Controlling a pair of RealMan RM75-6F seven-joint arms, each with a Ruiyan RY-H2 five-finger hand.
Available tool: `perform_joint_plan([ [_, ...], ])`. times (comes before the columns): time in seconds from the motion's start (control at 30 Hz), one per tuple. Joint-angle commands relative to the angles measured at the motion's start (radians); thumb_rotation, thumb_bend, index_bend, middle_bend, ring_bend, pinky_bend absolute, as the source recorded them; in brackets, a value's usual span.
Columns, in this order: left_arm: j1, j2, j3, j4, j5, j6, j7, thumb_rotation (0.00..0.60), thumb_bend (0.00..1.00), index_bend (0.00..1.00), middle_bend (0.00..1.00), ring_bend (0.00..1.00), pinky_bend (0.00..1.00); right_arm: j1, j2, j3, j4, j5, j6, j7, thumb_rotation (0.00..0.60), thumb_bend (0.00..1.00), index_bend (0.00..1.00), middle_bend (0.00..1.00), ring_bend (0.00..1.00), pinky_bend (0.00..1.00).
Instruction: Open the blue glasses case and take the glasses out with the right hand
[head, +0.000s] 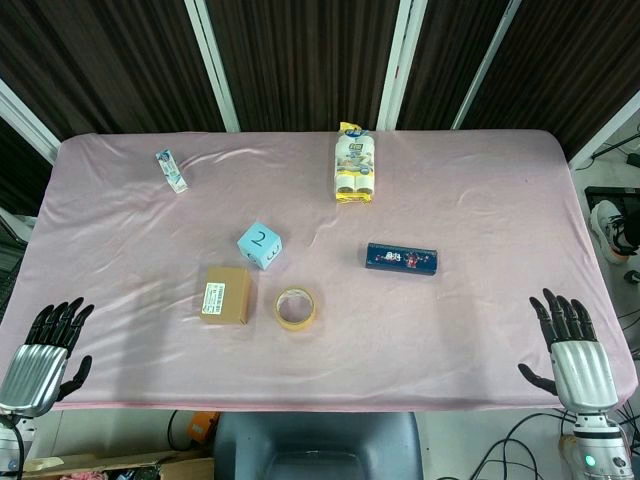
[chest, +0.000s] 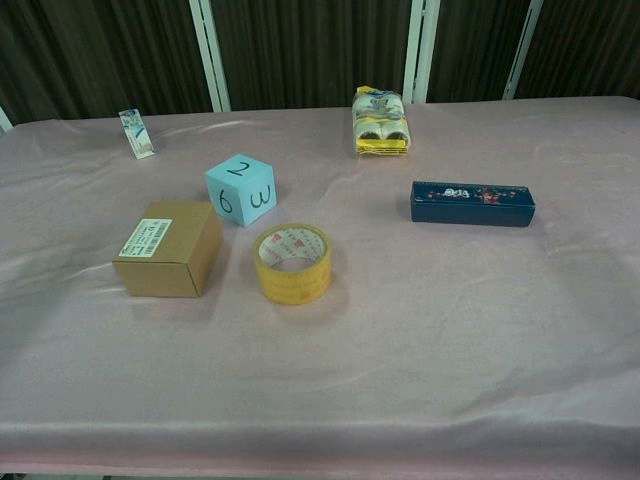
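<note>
Blue glasses case (head: 401, 259), lid closed, lies right of centre on my table (head: 450, 330). Nearest me, left hand (head: 45, 345) and right hand (head: 568, 340) rest empty, fingers spread, wrists cropped; farther off, small packet (head: 171, 170), print illegible.

The head view looks steeply down from above the near edge of the tabletop (head: 480, 330), facing away from the robot, far enough to take in the whole pink cloth, the dark slatted wall behind, and both hands at the lower corners. The chest view sits lower and closer, looking forward at a shallow angle across the tabletop (chest: 480, 340) toward the same wall. Both views share the middle and far stretch of the cloth; the chest view leaves out the near corners.
</note>
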Motion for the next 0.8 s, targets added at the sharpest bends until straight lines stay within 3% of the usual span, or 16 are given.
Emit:
perform_joint_plan([
  [0.03, 0.002, 0.000, 0.001, 0.000, 0.002, 0.003, 0.001, 0.600, 0.42, 0.00, 0.00, 0.00, 0.04, 0.001, 0.000, 0.000, 0.000, 0.001, -0.003, 0.000, 0.600, 0.25, 0.00, 0.04, 0.00, 0.00],
  [0.23, 0.002, 0.004, 0.007, -0.002, 0.011, 0.001, -0.008, 0.600, 0.42, 0.00, 0.00, 0.00, 0.04, 0.008, -0.010, 0.007, 0.008, 0.001, -0.004, 0.004, 0.600, 0.25, 0.00, 0.04, 0.00, 0.00],
  [0.37, 0.000, 0.008, 0.005, -0.001, 0.018, 0.007, -0.028, 0.600, 0.42, 0.00, 0.00, 0.00, 0.04, 0.059, -0.041, 0.051, 0.051, 0.034, -0.058, 0.026, 0.600, 0.25, 0.00, 0.04, 0.00, 0.00],
  [0.47, -0.005, 0.011, 0.005, -0.001, 0.020, 0.002, -0.040, 0.600, 0.42, 0.00, 0.00, 0.00, 0.04, 0.126, -0.080, 0.115, 0.103, 0.071, -0.109, 0.026, 0.600, 0.25, 0.07, 0.05, 0.00, 0.00],
  [0.57, -0.005, 0.011, 0.005, -0.001, 0.020, 0.001, -0.042, 0.600, 0.42, 0.00, 0.00, 0.00, 0.04, 0.138, -0.089, 0.123, 0.115, 0.076, -0.120, 0.025, 0.600, 0.25, 0.16, 0.07, 0.00, 0.00],
  [0.8, -0.007, 0.015, 0.008, 0.003, 0.038, 0.011, -0.062, 0.600, 0.42, 0.00, 0.00, 0.00, 0.04, 0.360, -0.192, 0.200, 0.261, 0.203, -0.433, -0.031, 0.600, 0.32, 0.31, 0.16, 0.00, 0.00],
])
